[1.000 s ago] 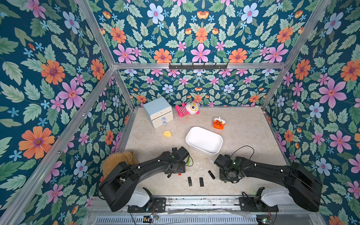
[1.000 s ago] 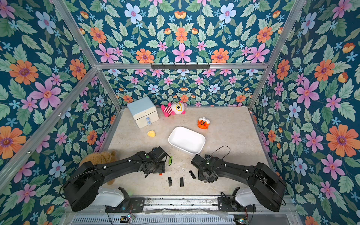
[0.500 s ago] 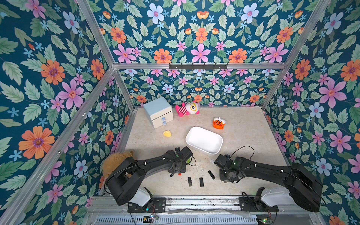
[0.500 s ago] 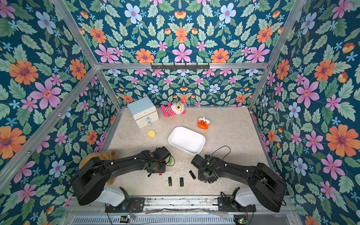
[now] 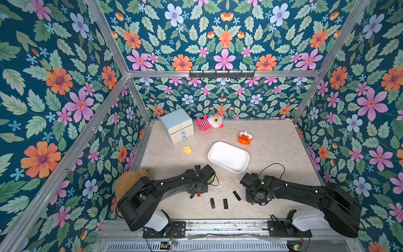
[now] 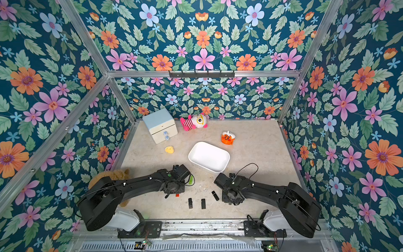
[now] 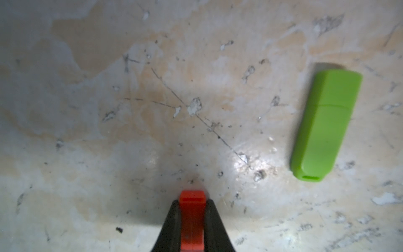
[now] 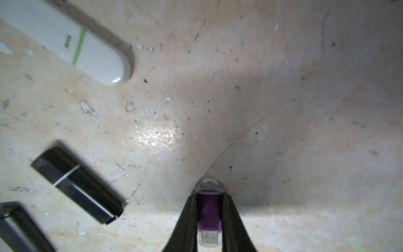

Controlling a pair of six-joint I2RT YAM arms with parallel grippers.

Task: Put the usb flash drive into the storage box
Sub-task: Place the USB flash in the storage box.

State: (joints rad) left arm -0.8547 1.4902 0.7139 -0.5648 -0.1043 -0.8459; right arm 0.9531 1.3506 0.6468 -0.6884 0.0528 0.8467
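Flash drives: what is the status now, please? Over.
Left pincer shut on red drive. Right pincer shut on purple drive. Box empty, no drive in yet. Green drive lies between left pincer and box.

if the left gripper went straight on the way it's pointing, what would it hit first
The bare tabletop, most likely: the left gripper, shut on the red flash drive, aims at it. The green flash drive lies off to the side.

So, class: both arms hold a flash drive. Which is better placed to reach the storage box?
Right, narrowly. The right end effector is shut on the purple drive, and its wrist sits by the near corner of the storage box. The left end effector, shut on the red drive, looks farther.
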